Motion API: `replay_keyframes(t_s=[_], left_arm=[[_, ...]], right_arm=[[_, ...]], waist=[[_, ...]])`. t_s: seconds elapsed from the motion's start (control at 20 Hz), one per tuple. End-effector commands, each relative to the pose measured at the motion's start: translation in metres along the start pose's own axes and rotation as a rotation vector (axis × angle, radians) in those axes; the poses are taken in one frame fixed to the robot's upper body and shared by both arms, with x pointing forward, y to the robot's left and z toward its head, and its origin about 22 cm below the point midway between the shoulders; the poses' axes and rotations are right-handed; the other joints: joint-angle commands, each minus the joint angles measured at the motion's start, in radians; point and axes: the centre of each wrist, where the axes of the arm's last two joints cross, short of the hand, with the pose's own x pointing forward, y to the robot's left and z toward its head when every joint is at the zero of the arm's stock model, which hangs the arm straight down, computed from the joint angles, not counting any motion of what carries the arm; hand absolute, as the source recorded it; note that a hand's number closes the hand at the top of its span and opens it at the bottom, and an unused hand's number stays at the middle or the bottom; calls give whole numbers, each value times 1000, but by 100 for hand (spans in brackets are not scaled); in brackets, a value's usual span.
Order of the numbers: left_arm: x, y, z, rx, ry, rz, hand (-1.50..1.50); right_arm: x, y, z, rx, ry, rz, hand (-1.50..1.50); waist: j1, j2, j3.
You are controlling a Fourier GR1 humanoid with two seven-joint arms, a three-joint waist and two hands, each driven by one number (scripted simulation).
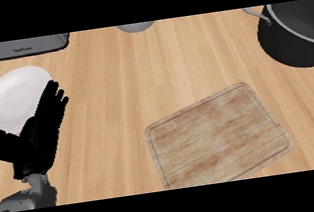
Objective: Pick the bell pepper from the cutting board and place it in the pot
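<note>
Left hand [34, 138] released, fingers straight, over plate [4, 99] rim; cutting board [220, 137] mid-counter, pot [294, 43] at right edge.

The cutting board [219, 136] is a pale brown wooden slab with rounded corners and worn grain running in long bands. It lies flat on the bench [147, 69] at the near right, turned askew. The pot [296, 43] is dark grey with a bright metal rim and handle. It stands upright at the far right, cut off by the view's edge, well apart from the board.
</note>
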Motion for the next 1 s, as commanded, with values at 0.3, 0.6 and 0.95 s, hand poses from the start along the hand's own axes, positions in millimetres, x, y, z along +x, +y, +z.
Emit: replay_keyframes(t_s=[0.3,0.6,0.95], left_arm=[[-5,-5,-2,-55,-12,-8,0],[12,-25,-8,-51,-7,-2,0],[0,-9,-9,-58,-26,-1,0]], right_arm=[[23,-116,20,-293,-169,-149,150],[43,-166,-14,-313,-199,-245,150],[79,-162,-52,-247,-151,-261,150]], waist=[[44,3,-2],[55,6,-1],[56,7,-1]])
